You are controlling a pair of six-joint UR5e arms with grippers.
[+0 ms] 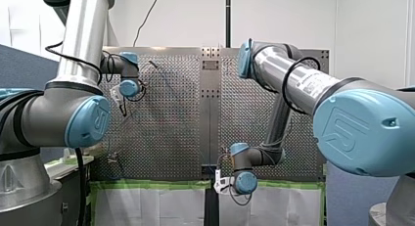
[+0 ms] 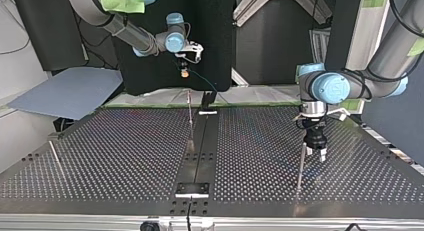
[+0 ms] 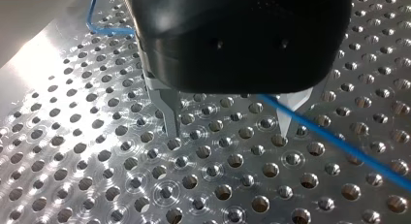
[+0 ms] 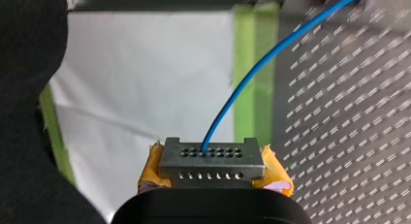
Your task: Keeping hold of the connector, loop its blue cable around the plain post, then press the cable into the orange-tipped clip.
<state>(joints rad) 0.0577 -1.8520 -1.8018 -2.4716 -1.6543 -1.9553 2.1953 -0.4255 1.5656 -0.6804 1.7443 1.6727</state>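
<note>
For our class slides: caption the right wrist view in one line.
My right gripper holds the connector, its blue cable arcing away toward the perforated table.

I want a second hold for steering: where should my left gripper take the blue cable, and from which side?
Probably the straight span of blue cable beside my left gripper, from above, fingers straddling it crosswise: it is thin and runs over the table. Avoid the connector end, clamped in my right gripper.
</note>
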